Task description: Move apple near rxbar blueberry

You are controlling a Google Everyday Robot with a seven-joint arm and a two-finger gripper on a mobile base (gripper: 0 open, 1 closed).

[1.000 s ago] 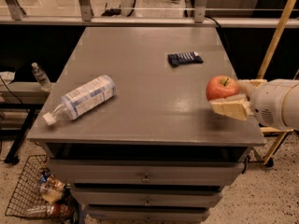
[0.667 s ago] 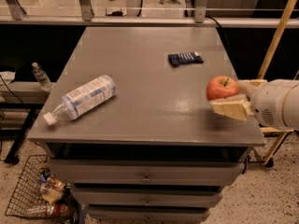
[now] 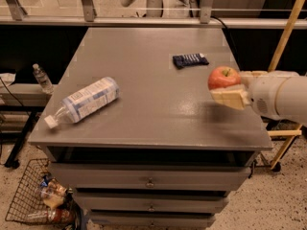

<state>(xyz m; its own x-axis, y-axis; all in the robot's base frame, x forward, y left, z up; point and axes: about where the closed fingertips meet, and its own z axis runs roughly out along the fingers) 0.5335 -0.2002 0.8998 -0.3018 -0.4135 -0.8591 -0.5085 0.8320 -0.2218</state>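
The red-orange apple (image 3: 223,77) is held in my gripper (image 3: 230,91) above the right side of the grey table (image 3: 144,109). The gripper's pale fingers (image 3: 229,98) are shut on the apple from the right and below, and the white arm reaches in from the right edge. The rxbar blueberry (image 3: 190,60), a flat dark navy wrapper, lies on the table behind and to the left of the apple, a short way apart from it.
A large clear plastic bottle (image 3: 85,101) with a white-blue label lies on its side at the table's left. A wire basket (image 3: 41,200) with items stands on the floor at lower left. A small bottle (image 3: 42,78) stands on a shelf left.
The apple and gripper have risen slightly above the table; the rest has not moved.
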